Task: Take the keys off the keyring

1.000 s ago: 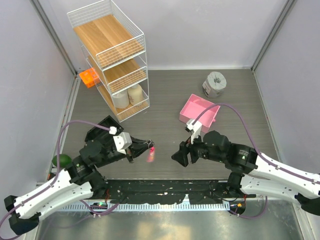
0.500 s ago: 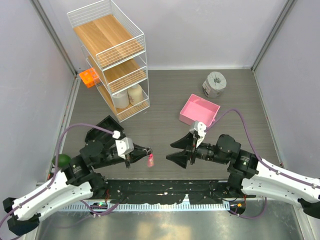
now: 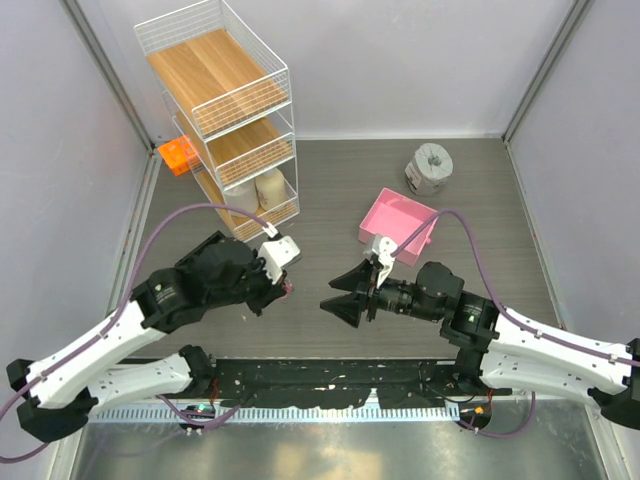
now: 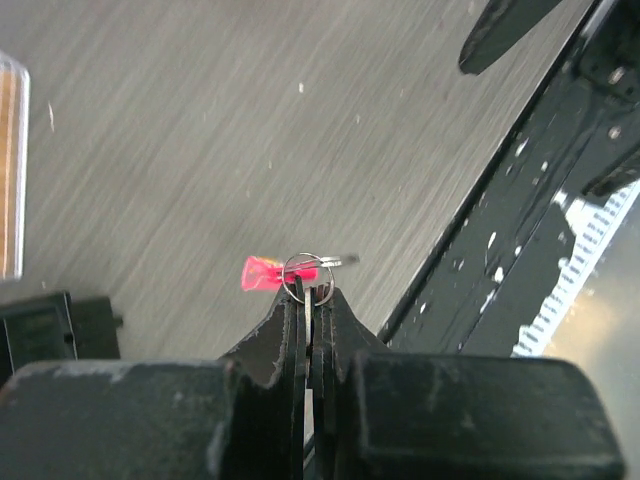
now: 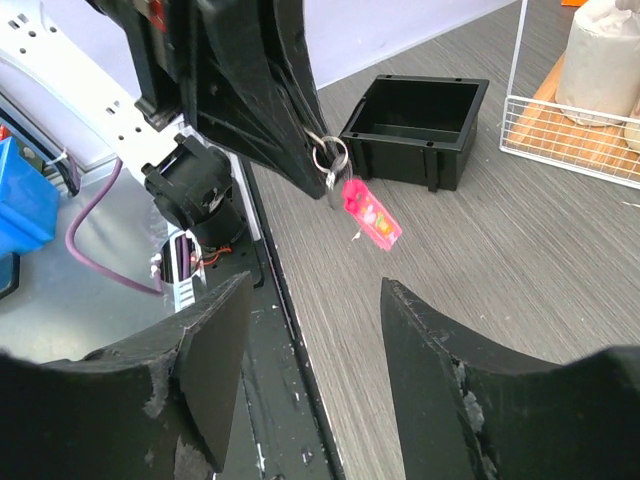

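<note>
Left gripper (image 4: pixel 309 300) clamped shut on wire loop of keyring (image 5: pixel 372 215), held off table, at 9 o'clock from right gripper (image 5: pixel 315 290), which is wide open and empty. Silvery key (image 4: pixel 340 261) beside loop. Likely light, thin, prone to swing. Dangling pink end looks the easiest hold.

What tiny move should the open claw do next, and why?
Probably the right claw should ease forward until the dangling pink keyring sits between its jaws. It is open and pointed at it with a gap between, and the left claw is pinched shut on the keyring's metal loop, holding it above the table.
</note>
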Tool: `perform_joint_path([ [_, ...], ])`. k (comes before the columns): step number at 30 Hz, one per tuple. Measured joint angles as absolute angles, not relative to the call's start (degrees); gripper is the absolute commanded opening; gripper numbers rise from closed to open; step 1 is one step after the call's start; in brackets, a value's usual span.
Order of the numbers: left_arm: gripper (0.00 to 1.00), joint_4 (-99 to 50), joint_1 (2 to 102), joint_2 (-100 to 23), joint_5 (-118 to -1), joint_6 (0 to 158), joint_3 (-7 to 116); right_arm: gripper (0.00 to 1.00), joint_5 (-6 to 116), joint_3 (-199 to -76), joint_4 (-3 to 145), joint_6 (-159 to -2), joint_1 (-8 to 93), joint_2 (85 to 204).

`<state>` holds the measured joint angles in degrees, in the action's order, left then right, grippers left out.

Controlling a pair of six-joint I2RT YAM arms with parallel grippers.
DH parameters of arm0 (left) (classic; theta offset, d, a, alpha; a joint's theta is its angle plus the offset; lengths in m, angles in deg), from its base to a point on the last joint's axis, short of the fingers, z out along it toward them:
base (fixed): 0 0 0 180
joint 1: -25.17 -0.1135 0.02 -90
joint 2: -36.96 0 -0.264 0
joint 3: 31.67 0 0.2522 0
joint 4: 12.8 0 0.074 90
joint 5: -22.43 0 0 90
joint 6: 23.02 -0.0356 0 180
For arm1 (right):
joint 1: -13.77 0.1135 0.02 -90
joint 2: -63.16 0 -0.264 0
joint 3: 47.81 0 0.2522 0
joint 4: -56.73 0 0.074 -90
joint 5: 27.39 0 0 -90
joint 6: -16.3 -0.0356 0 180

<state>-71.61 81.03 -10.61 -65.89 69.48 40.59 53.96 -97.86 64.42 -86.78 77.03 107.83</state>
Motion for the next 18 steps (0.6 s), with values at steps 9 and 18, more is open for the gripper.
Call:
perform_joint_path([
  [9, 0.00, -84.23, 81.03, -17.69, -66.05, 72.63, 45.02, 0.53, 52.37, -97.86, 60.82, -86.91, 77.03, 114.58],
  [18, 0.00, -85.58, 81.03, -16.01, -62.31, 72.80, 46.03, 0.56, 47.25, -97.86, 53.71, -85.99, 77.03, 120.35],
])
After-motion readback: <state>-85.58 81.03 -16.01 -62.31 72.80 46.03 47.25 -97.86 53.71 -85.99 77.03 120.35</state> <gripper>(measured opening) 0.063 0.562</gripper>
